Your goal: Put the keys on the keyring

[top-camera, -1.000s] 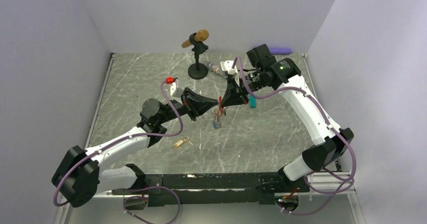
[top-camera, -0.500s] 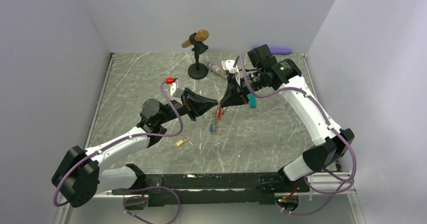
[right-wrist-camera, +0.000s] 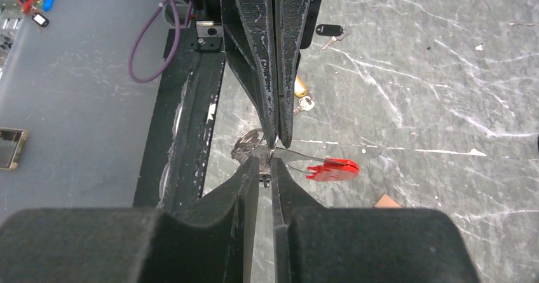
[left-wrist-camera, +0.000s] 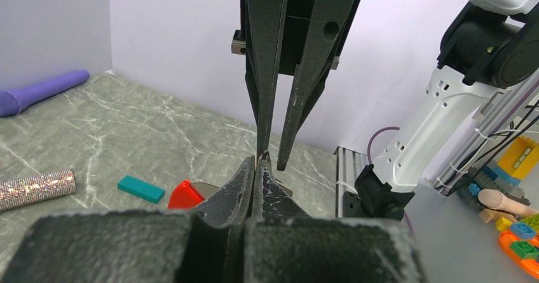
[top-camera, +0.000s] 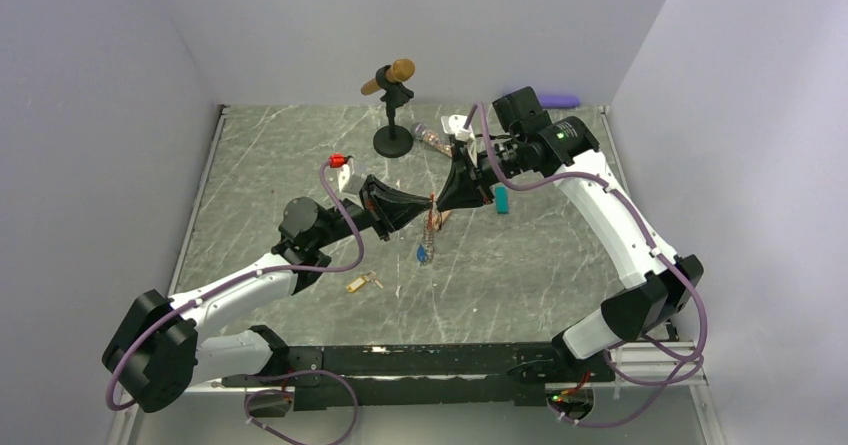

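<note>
The keyring hangs above mid-table where both grippers meet. Its red clip (right-wrist-camera: 334,168) juts sideways, its silvery coil (top-camera: 430,227) hangs down, and a blue-tagged key (top-camera: 425,256) dangles at the bottom. My left gripper (left-wrist-camera: 257,162) is shut on the keyring's thin wire loop. My right gripper (right-wrist-camera: 267,165) faces it tip to tip, open by a narrow gap with a small metal loop of the keyring in that gap. A yellow-tagged key (top-camera: 360,284) and a black-tagged key (right-wrist-camera: 329,30) lie on the table.
A teal block (top-camera: 501,200) lies right of the grippers and a tan block (right-wrist-camera: 386,201) just under them. A microphone stand (top-camera: 392,143) and a glittery tube (top-camera: 430,137) stand behind. A purple cylinder (top-camera: 560,100) lies at the back wall.
The coil and blue-tagged key have swung slightly and still hang under the gripper tips. The right jaws have parted slightly. Both arms have hardly moved.
</note>
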Robot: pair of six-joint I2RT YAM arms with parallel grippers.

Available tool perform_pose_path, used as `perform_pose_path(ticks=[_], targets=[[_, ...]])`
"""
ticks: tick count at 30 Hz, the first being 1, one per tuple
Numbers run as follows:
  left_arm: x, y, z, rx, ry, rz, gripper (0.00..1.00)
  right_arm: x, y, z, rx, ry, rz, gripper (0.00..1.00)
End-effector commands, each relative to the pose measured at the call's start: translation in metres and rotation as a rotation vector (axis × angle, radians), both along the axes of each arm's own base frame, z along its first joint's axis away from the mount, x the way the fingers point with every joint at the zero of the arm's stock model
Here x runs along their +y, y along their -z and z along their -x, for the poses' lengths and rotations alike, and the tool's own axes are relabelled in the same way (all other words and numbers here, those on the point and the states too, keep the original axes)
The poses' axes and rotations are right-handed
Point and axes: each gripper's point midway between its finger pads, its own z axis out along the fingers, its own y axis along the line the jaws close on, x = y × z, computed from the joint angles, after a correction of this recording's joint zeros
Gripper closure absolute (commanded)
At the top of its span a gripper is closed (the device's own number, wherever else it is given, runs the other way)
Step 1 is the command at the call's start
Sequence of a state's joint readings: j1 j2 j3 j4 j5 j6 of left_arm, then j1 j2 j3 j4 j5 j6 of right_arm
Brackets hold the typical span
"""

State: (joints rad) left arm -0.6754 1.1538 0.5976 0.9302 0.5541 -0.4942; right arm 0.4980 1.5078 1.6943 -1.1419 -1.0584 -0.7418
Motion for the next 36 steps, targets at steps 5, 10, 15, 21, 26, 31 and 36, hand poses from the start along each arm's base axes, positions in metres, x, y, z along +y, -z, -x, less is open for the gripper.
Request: perform_pose_path(ticks=[5,10,15,21,26,31,36], targets=[[0.007,-0.021,0.0,-0.039,-0.025,0.062,1.0,0.008,-0.005,0.001,0.045,-0.014,-0.048,0.83],[0.007,-0.022,0.001,-0.04,-0.023,0.069,1.0,0.01,-0.001,-0.001,0.054,-0.009,-0.043,0.82],[0.007,-0.023,0.0,-0.04,-0.026,0.073,1.0,0.01,0.003,-0.002,0.062,-0.004,-0.034,0.82],[0.007,-0.022,0.0,-0.039,-0.026,0.072,1.0,0.009,0.0,0.001,0.059,-0.019,-0.044,1.0],[0.003,-0.019,0.005,-0.059,0.007,0.012,0.93,0.007,-0.002,0.001,0.029,-0.021,-0.031,1.0],[0.006,-0.008,0.011,-0.137,0.021,-0.171,0.52,0.001,0.0,0.0,-0.024,-0.004,0.018,1.0],[0.024,0.002,0.012,-0.275,-0.008,-0.413,0.3,-0.008,0.012,0.002,-0.094,-0.003,0.128,1.0]])
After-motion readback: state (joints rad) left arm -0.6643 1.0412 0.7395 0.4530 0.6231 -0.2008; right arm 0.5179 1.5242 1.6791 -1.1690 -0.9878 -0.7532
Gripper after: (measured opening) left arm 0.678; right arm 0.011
